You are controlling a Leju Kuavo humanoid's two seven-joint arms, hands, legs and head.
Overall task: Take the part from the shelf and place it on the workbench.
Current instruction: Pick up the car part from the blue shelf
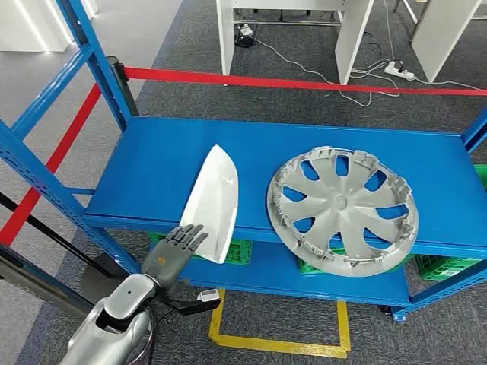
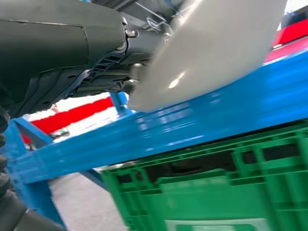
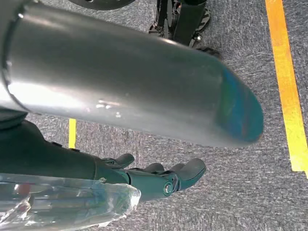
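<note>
Fingers (image 1: 186,237) of the left hand (image 1: 172,255) are lying flat across the near end of the white part (image 1: 211,201) — not visibly wrapping it — as it's overhanging the blue shelf (image 1: 155,167) edge, left of the wheel cover (image 1: 342,209), so it's risking tipping floorward.

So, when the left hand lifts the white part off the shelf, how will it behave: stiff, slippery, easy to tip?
The white part looks like a thin, rigid moulded shell, so probably stiff and light. Its glossy surface may slip against the left hand. It overhangs the blue shelf edge and is long and tapered, so held at one end it might tilt.
</note>
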